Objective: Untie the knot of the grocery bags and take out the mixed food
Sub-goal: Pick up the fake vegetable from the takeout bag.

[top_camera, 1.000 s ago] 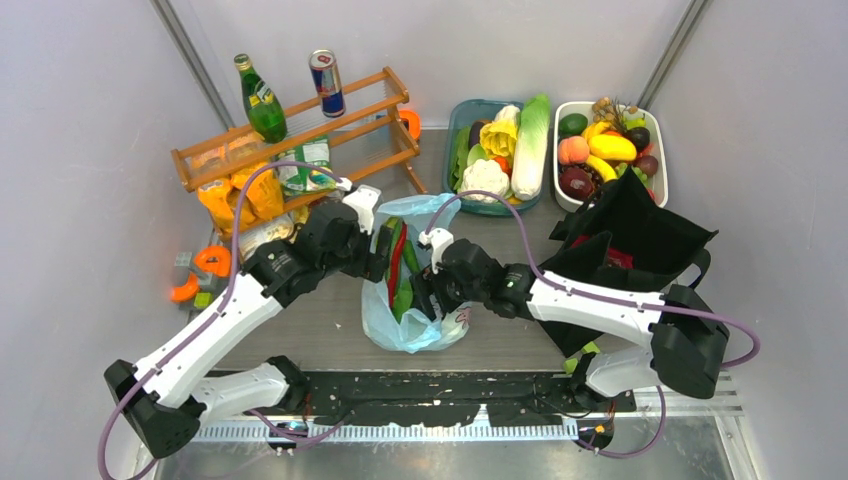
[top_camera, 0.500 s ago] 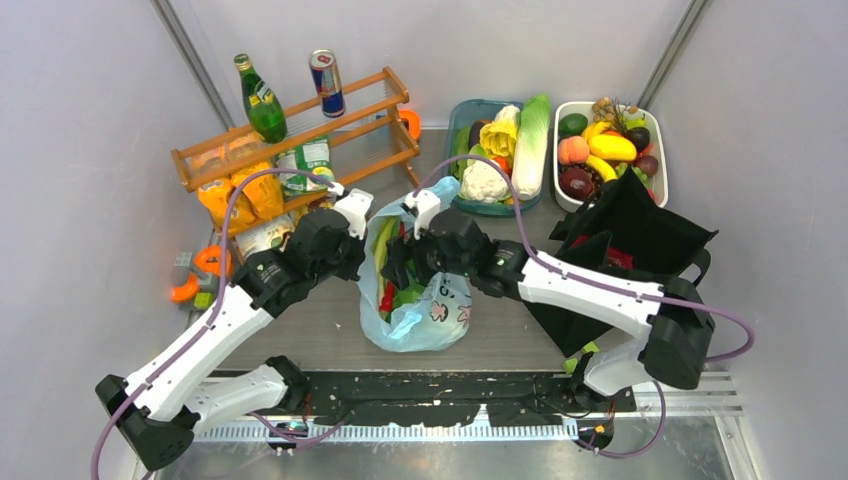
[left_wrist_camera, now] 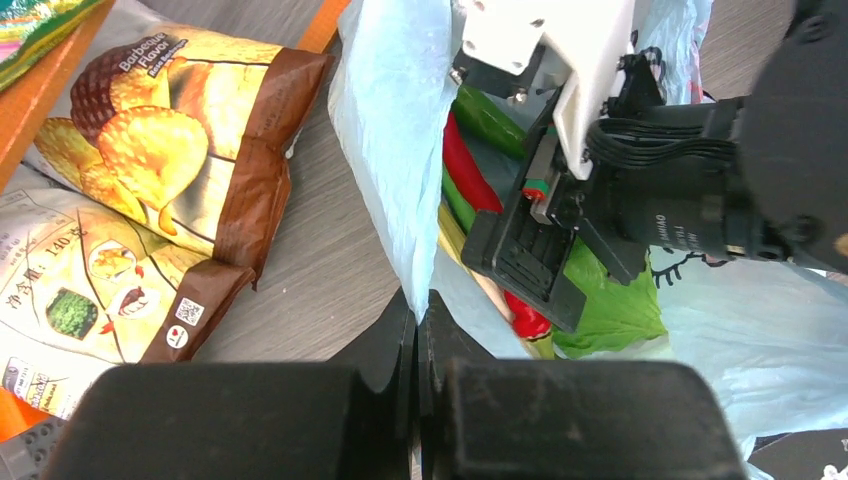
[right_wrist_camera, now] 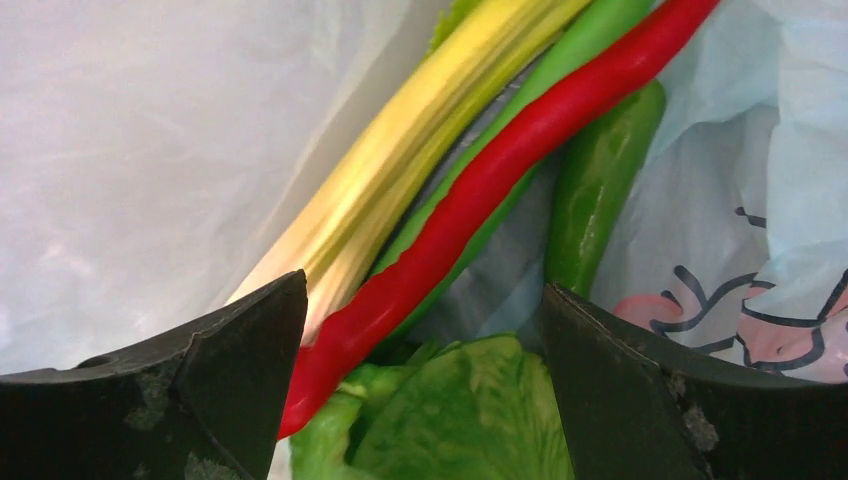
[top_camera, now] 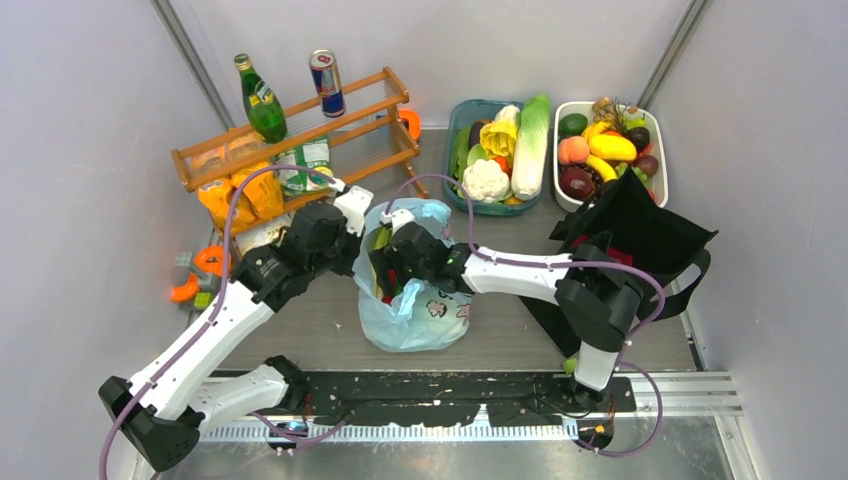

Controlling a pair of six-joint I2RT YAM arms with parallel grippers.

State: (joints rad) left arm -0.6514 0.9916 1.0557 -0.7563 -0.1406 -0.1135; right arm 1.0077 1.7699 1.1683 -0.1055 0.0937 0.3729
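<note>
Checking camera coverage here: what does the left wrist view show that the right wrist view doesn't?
Only the left wrist view: the left jaws pinched shut on the rim of the light-blue bag, two snack packets lying on the table beside it, and the right arm poking into the bag. Both: the right jaws standing open over the vegetables, the bag, the long red pepper, the leafy green.

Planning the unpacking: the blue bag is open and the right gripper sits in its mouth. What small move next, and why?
Probably lower the right gripper slightly and close on the long red pepper, which lies just below, between its open fingers. The left gripper pinches the edge of the blue bag, holding its mouth open.
</note>
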